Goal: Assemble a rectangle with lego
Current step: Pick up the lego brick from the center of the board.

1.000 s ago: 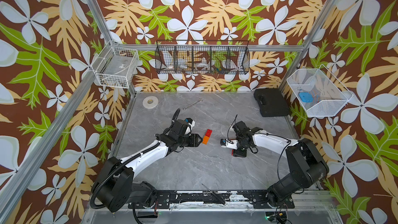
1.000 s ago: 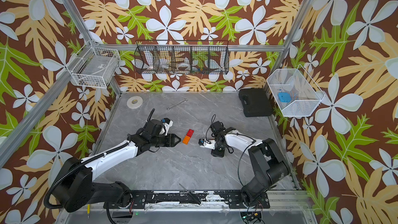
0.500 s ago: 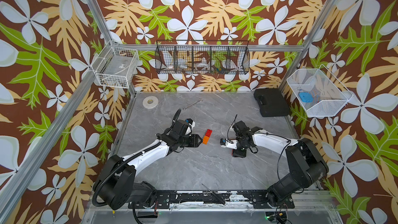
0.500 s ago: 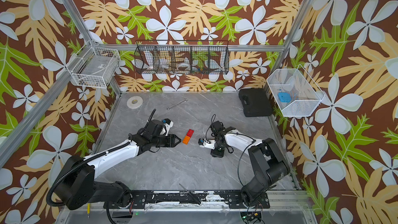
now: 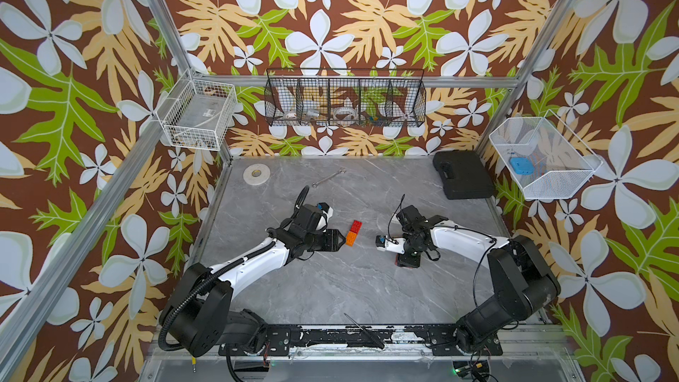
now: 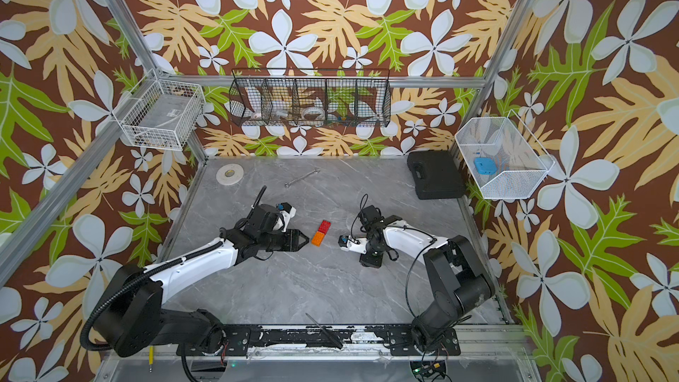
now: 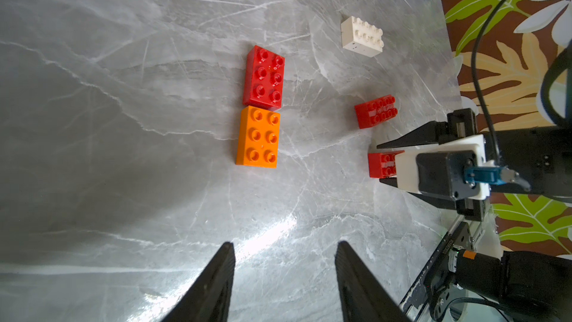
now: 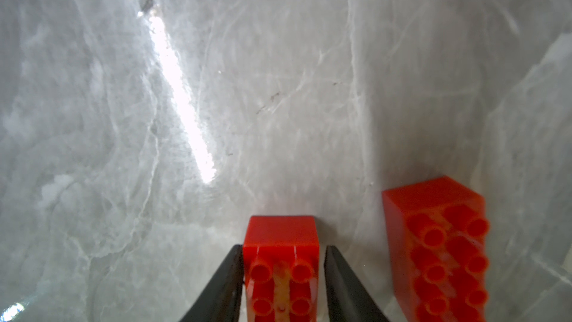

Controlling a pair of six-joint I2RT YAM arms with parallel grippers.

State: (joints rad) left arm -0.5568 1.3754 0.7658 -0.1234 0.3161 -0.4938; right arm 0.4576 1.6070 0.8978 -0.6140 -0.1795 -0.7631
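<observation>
Pickup of a third brick looks like the step in hand. Right gripper points down at the table, jaws set close on either side of a red brick that lies flat, studs up. One finger touches it and the other seems a sliver off, so I cannot tell whether it is pinched yet. Left gripper stands open with nothing between its jaws, tips just beside the orange end of the pair. That pair is a red and an orange brick lying flat, studs up, end to end and touching, mid-table between the arms.

Judging by this, the rectangle is barely begun, with two of five bricks placed. The next move calls for a square, firm pinch and a lift clear of the table. The brick then needs setting flush against the pair without nudging it.

A loose red brick lies just beside the one being taken and could be knocked as the jaws rise. A white brick sits farther along on the same side; the right arm hides both in the top views. The left gripper, so close to the pair, may crowd the approach unless it backs off or steadies the bricks. A case, wrench and tape roll lie along the far edge, well apart from the work.
</observation>
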